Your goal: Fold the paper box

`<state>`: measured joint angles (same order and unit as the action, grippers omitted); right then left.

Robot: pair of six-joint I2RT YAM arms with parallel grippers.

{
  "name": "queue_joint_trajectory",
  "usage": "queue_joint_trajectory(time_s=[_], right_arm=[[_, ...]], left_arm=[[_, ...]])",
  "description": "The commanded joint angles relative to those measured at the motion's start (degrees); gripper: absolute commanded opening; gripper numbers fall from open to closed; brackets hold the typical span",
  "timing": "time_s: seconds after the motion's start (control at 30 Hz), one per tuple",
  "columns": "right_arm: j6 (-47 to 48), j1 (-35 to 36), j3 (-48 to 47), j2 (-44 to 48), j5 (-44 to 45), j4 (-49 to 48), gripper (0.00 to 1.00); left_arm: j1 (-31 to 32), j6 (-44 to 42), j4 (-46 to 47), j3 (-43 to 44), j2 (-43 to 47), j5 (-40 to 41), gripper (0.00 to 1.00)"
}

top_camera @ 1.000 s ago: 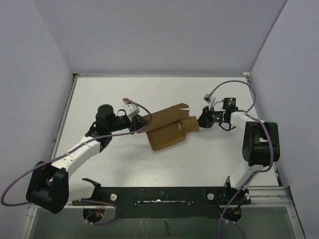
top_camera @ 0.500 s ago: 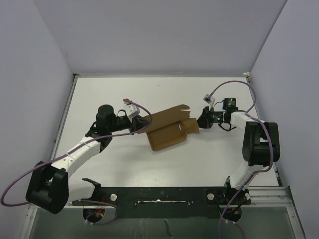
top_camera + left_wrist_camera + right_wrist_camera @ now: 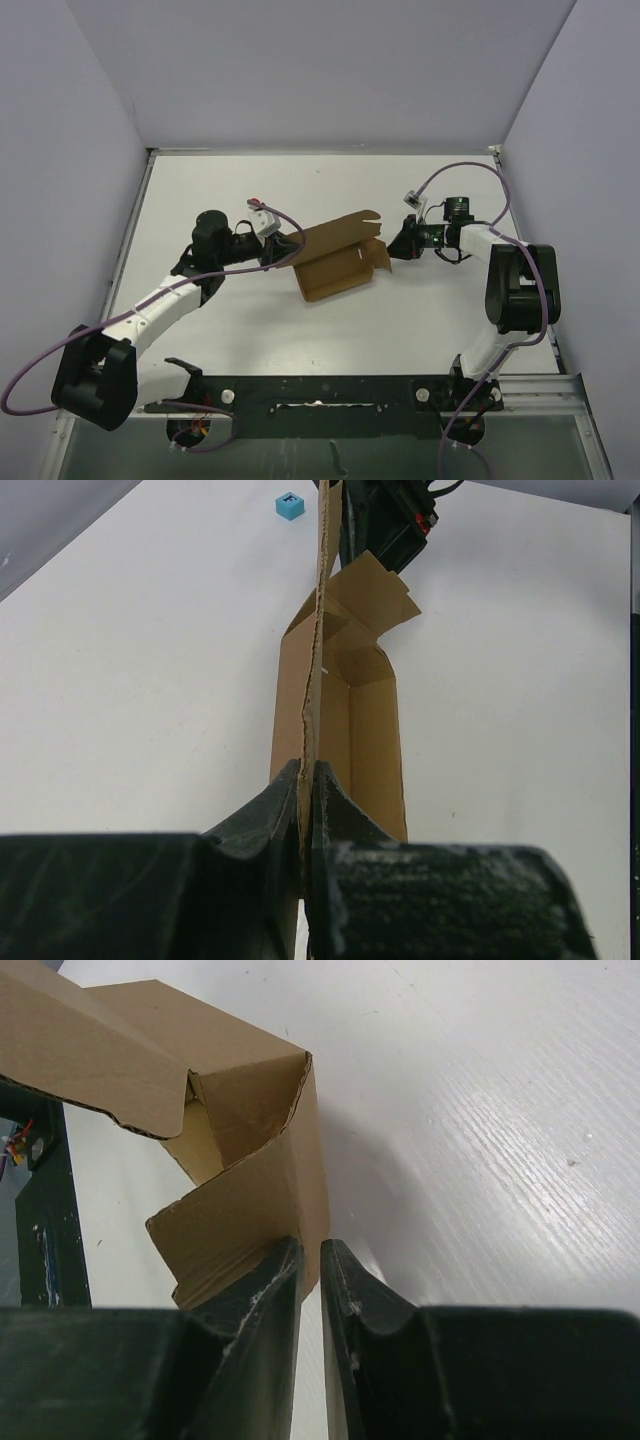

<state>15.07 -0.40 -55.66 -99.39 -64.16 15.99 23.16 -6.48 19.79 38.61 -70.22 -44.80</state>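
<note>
Nearby, a tiny blue cube (image 3: 290,505) marked "F" sits on the white tabletop (image 3: 250,330), beyond the half-folded paper box (image 3: 335,258) lying at its middle. The left arm (image 3: 160,300) reaches in high, jaws clamped on the box's upright wall. The right arm (image 3: 520,285) stretches leftward, jaws slightly apart beside a bent end flap.
</note>
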Motion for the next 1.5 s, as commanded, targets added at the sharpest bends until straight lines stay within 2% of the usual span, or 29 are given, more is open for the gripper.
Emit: queue_joint_trajectory(time_s=[0.0, 0.43, 0.73, 1.03, 1.47], right_arm=[[0.97, 0.4, -1.49, 0.09, -2.73, -0.32, 0.16], [0.68, 0.49, -1.38, -0.1, -3.02, -0.4, 0.19], [-5.36, 0.07, -0.3, -1.07, -4.56, -4.65, 0.19], [-9.13, -0.68, 1.32, -0.03, -4.46, -8.76, 0.2], [-9.74, -2.25, 2.39, 3.51, -2.74, -10.54, 0.21]], left_arm=[[0.22, -0.64, 1.48, 0.59, 2.72, -0.73, 0.0], [0.22, -0.72, 1.39, 0.61, 3.06, -0.64, 0.0], [0.22, -0.64, 1.48, 0.59, 2.98, -0.81, 0.0], [0.22, -0.64, 1.48, 0.76, 2.97, -1.08, 0.0], [0.22, -0.64, 1.39, 0.81, 2.8, -1.44, 0.0]])
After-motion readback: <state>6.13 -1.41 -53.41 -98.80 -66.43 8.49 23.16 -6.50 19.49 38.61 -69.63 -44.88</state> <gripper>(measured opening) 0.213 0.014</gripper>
